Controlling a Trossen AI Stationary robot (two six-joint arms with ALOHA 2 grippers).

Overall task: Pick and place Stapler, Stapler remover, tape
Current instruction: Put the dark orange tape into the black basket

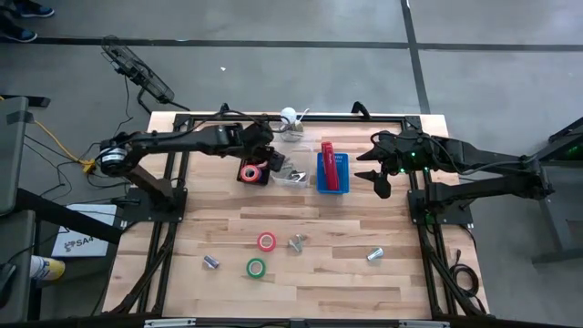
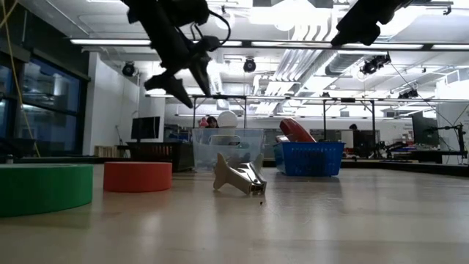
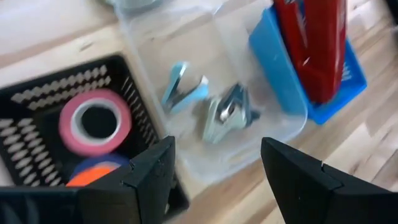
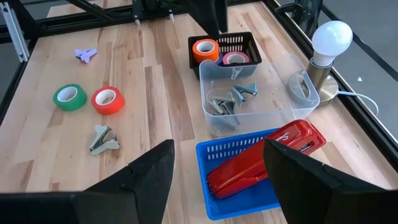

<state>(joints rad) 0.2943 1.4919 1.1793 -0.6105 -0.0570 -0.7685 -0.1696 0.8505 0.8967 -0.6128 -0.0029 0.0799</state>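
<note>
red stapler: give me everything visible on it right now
The stapler is long, narrow and glossy red, seemingly hard plastic or painted metal, closed as far as shows. It lies tilted in the blue basket, one end propped over the rim and poking out, the other down inside. The basket stands beside the clear bin of staple removers. The right gripper hovers open just next to it; nothing grips the stapler. Its underside is hidden.

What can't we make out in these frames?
- Purple tape: left wrist view, mostly under the orange roll and the left gripper; black basket cut by the edge.
- Stapler: left wrist view, cut off at the top.
- Two small loose items: high view, too small to identify.
- Stapler: low view, mostly hidden behind the blue basket.
</note>
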